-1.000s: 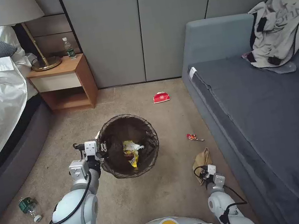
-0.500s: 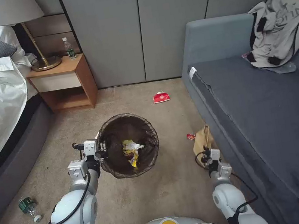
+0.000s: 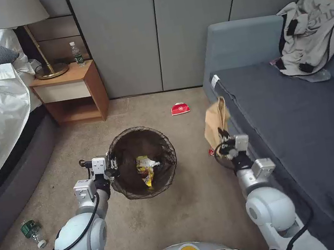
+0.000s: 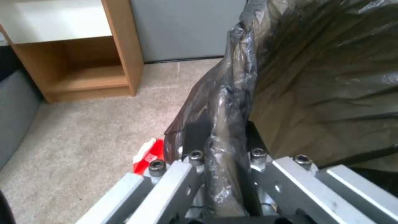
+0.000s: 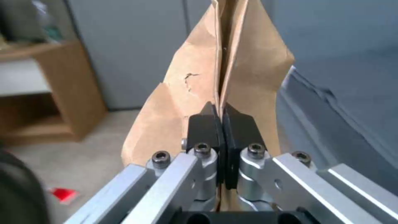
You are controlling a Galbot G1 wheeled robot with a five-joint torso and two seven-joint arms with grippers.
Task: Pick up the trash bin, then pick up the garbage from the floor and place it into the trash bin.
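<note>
carpet floor (image 3: 190,218) | red carton (image 3: 180,108) | green-labelled bottle (image 3: 32,231) | nightstand (image 3: 72,93)

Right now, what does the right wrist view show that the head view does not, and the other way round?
Right wrist view alone: the black fingertips pressed together on a fold of the tan paper bag, with a small tear in the paper.

Head view alone: the left gripper clamped on the rim of the trash bin, a yellow wrapper inside it, the green bottle on the carpet, and the jacket on the sofa.

Both: the right gripper holding the bag, the nightstand, and a red piece on the carpet.
</note>
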